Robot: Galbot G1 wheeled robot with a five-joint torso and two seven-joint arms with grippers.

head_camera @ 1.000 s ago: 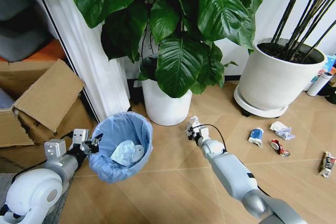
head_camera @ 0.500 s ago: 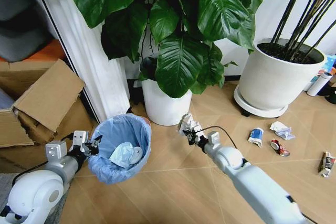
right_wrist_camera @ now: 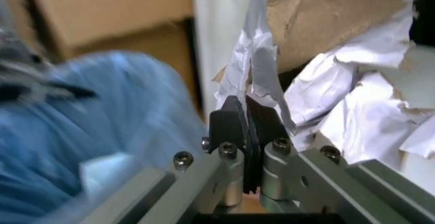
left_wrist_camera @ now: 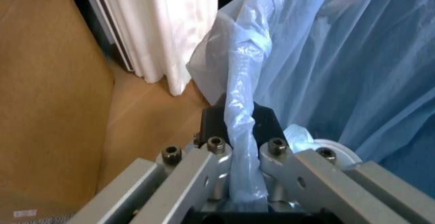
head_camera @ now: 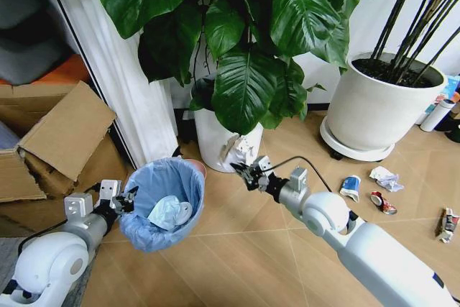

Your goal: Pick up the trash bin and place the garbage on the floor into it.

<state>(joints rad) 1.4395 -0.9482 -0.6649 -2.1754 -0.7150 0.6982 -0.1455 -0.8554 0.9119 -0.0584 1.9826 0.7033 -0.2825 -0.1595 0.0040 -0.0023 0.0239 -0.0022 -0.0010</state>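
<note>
Trash bin (head_camera: 162, 203) above chevron floor (head_camera: 237, 249), rim pinched by left gripper (head_camera: 128, 198); right gripper (head_camera: 242, 168) clamping crumpled paper (head_camera: 236, 150).

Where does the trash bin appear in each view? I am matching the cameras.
Head view: trash bin at lower left, its rim pinched by the left gripper.
Left wrist view: its blue liner, clamped between the fingers.
Right wrist view: blurred blue beyond the held paper wad.
Shared landmark: the bin's blue liner.

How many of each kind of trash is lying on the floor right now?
Crumpled white paper: 1
Crushed blue-white can: 1
Red crushed can: 1
Dark wrapper: 1
Total: 4
</note>
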